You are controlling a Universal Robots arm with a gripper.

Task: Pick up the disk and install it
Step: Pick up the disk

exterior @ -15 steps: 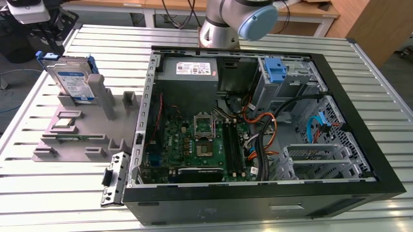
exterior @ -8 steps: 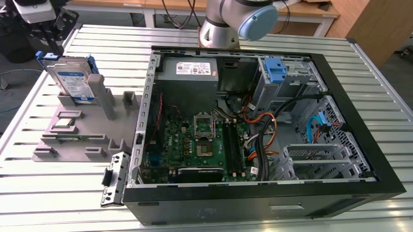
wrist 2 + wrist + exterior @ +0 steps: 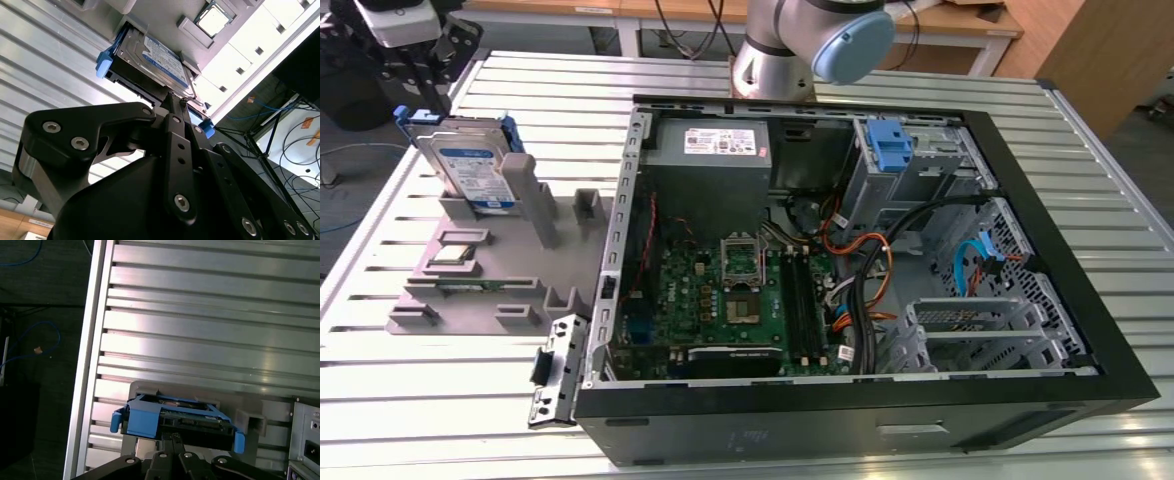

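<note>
The disk is a silver hard drive with a blue-and-white label and blue side rails. It stands on edge in a slot of the grey holder at the exterior view's left. My gripper hangs just above its top edge. In both wrist views the fingertips lie together, gripper and gripper, right at the edge of the disk; nothing shows between them. The disk has its label turned toward the second wrist camera.
An open computer case lies on the slatted metal table, to the holder's right. Inside are a motherboard, a grey power supply, cables, and a drive bay with a blue bracket. A small chip sits on the holder.
</note>
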